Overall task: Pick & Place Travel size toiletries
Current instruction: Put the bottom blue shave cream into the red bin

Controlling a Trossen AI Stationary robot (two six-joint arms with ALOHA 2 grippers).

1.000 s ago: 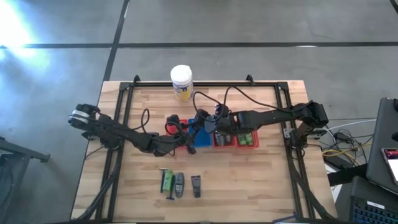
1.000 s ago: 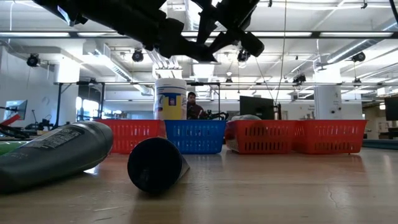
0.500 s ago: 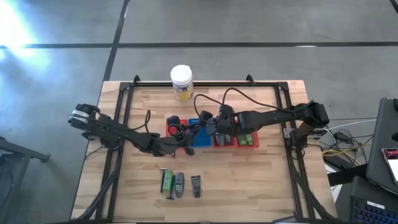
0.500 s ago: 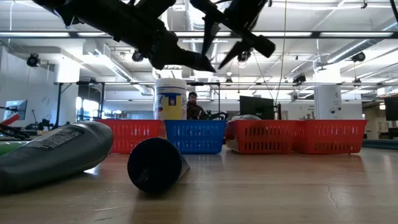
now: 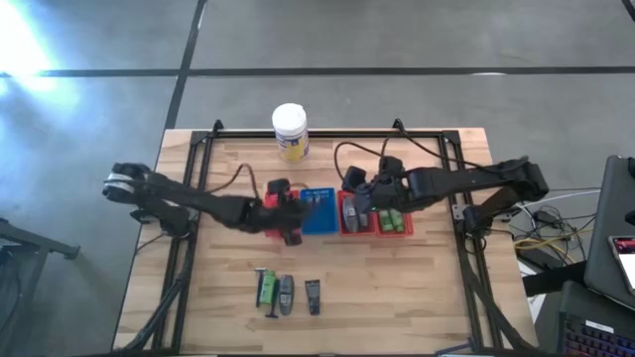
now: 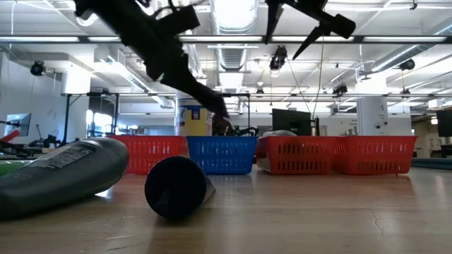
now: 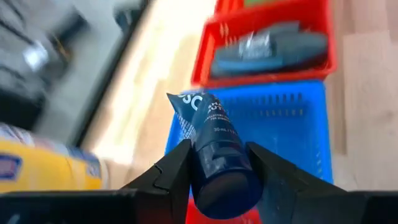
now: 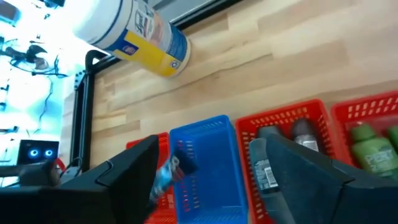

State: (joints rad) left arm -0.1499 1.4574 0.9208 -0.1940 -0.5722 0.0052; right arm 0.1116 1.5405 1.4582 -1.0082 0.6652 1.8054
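Observation:
My left gripper point(image 5: 295, 220) is shut on a dark blue tube point(image 7: 214, 143), one of the travel size toiletries. It hangs over the near left edge of the blue basket point(image 5: 319, 213) and slants down in the low view point(image 6: 215, 116). My right gripper point(image 5: 352, 193) is open and holds nothing. It is high over the red basket point(image 5: 354, 216), where grey tubes point(image 7: 273, 43) lie. Green bottles point(image 5: 395, 220) fill the rightmost red basket. A green point(image 5: 266, 288), a grey point(image 5: 286, 295) and a black tube point(image 5: 313, 296) lie flat on the table nearer the front. My left gripper pinches the tube's two sides just above the cap end point(image 7: 202, 158) between its two fingers. The tube lies along the fingers, and its crimped end point(image 7: 186, 102) sticks out past the fingertips. It is lifted clear and slants down from the table's left toward the blue basket.
A large white jar with a yellow label point(image 5: 290, 131) stands at the far edge behind the baskets. Another red basket point(image 5: 276, 206) sits left of the blue one. A black metal frame point(image 5: 198, 198) runs round the table top. Bare wood lies along the near edge.
My right gripper has opened, risen and drawn back toward the table's right edge, away from the blue basket. My left gripper has tipped from nearly level to slanting down over the blue basket, and the tube in it has tipped with it.

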